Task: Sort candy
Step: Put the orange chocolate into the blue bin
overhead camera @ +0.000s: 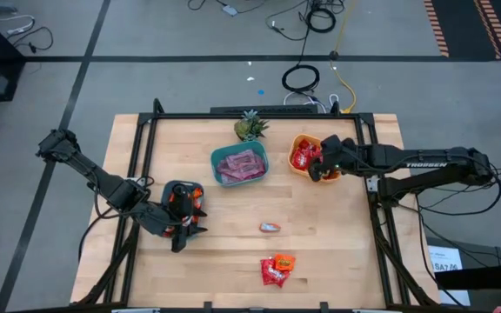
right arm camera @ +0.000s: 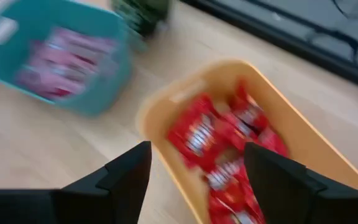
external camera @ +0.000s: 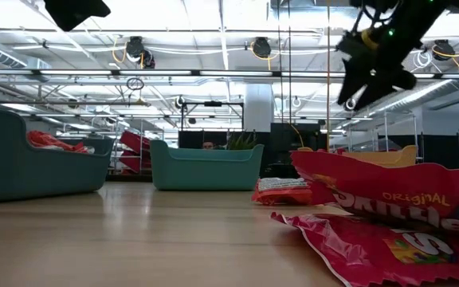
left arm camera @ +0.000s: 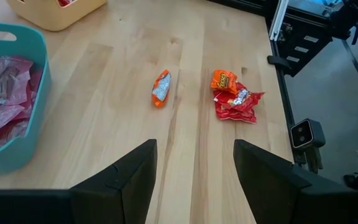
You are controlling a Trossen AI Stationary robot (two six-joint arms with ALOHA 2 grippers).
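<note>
Loose candy lies on the wooden table: one orange-and-white piece point(overhead camera: 270, 227) point(left arm camera: 161, 87) and a small heap of red and orange pieces point(overhead camera: 277, 270) point(left arm camera: 235, 99) near the front edge. A yellow bowl point(overhead camera: 295, 144) point(right arm camera: 328, 155) holds red candy point(right arm camera: 229, 149). A teal bowl point(overhead camera: 217, 157) point(right arm camera: 98, 25) holds pink candy. My right gripper point(overhead camera: 317, 165) point(right arm camera: 194, 180) hangs open above the yellow bowl, with nothing between its fingers. My left gripper point(overhead camera: 185, 217) point(left arm camera: 194, 180) stands open over a smaller teal bowl point(overhead camera: 195, 187) at the left, pointing toward the loose candy.
A small green pineapple-like plant point(overhead camera: 250, 127) stands behind the middle teal bowl. A black metal frame point(overhead camera: 146, 117) runs along the table's far edge and both sides. Bare wood lies between the bowls and the loose candy. In the low view red packs point(external camera: 389, 207) fill the foreground.
</note>
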